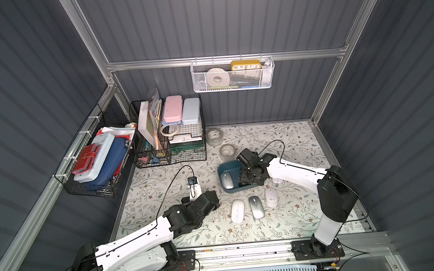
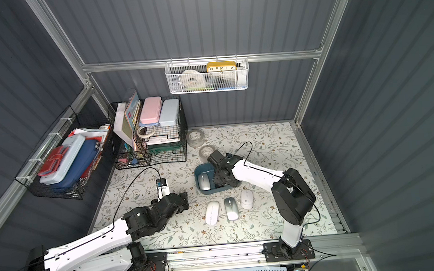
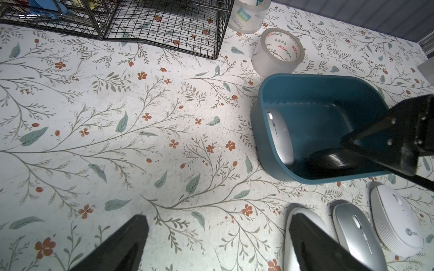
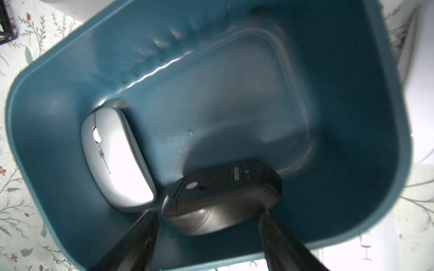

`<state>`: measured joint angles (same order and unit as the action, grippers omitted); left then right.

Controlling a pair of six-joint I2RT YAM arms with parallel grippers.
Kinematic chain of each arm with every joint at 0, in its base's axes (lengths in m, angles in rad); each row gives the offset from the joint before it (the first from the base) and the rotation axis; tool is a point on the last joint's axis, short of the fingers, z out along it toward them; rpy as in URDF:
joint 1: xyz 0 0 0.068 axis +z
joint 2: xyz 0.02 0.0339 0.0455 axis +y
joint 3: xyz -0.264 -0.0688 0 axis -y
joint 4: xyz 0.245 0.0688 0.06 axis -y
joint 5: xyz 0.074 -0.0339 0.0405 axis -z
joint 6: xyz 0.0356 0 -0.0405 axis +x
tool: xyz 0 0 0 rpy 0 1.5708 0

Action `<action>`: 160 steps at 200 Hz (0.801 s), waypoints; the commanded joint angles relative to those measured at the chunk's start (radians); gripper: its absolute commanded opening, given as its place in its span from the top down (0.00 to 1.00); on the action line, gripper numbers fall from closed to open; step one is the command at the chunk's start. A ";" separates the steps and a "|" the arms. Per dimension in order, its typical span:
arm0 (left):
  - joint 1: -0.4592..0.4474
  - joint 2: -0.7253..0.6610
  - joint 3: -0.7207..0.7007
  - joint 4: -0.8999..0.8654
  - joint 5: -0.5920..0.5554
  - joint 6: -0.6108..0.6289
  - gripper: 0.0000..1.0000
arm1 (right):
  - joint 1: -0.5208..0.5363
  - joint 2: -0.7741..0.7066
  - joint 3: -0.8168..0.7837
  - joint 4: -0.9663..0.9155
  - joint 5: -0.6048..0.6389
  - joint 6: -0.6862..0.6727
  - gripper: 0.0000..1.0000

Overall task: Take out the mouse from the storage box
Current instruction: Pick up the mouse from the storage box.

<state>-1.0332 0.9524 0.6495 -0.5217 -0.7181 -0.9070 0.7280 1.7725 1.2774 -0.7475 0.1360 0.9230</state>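
Right gripper inside teal box, jaws apart astride black mouse; left gripper spread wide over table.

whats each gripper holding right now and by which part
Left gripper: nothing, jaws open. Right gripper straddles the black mouse in the storage box, a finger at either side; whether it grips yet cannot be told.

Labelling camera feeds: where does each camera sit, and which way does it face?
Both top views: high in front, looking down on the table; left arm, right arm visible.
Left wrist: on that arm, facing the storage box; open left gripper shows.
Right wrist: above the box, looking in; right gripper straddles the black mouse.
Shared: both wrists see the silver mouse.
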 commanded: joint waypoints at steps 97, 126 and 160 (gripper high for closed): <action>0.005 -0.007 -0.020 -0.026 -0.011 -0.013 0.01 | 0.001 0.102 0.094 0.002 0.032 -0.032 0.27; 0.005 -0.019 -0.023 -0.035 -0.018 -0.018 0.00 | -0.001 0.122 0.096 -0.004 0.032 -0.034 0.27; 0.005 -0.029 -0.029 -0.043 -0.024 -0.022 0.01 | -0.001 0.139 0.067 0.008 0.028 -0.027 0.29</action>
<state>-1.0332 0.9390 0.6418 -0.5301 -0.7189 -0.9112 0.7277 1.8965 1.3537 -0.7422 0.1497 0.9009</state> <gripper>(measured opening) 0.994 0.719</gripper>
